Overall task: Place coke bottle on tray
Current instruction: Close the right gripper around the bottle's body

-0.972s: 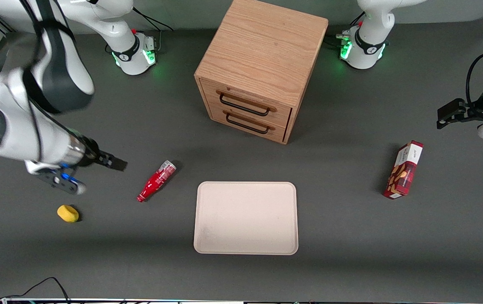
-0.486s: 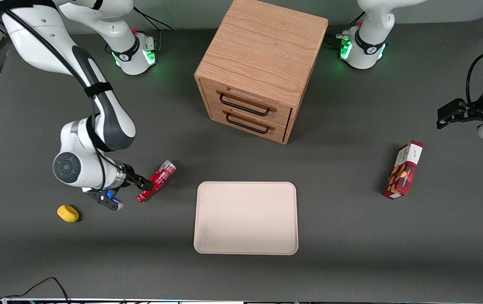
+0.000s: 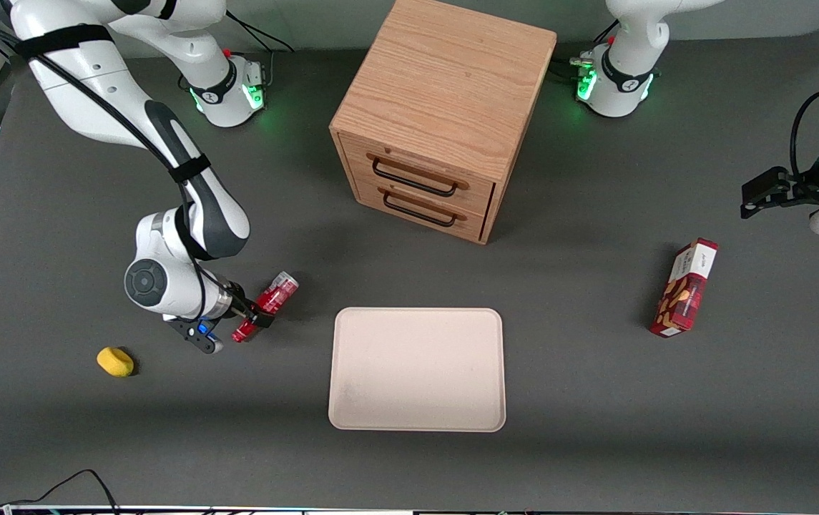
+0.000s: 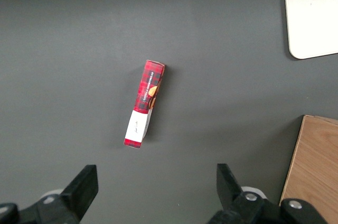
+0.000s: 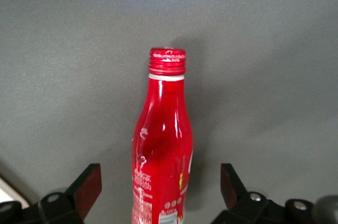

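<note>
Right wrist view: gripper (image 5: 161,195) spread wide astride the coke bottle (image 5: 161,150) — lying flat beside the tray (image 3: 417,369).

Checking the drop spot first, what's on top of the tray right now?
Nothing visible on the tray. The coke bottle lies on the table beside it, between the open gripper fingers.

Dark grey table (image 3: 595,443); wooden drawer cabinet (image 3: 445,93); even light

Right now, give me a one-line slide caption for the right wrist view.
Open tool straddling the small slim red coke bottle, which lies on the dark grey table, not yet gripped.
</note>
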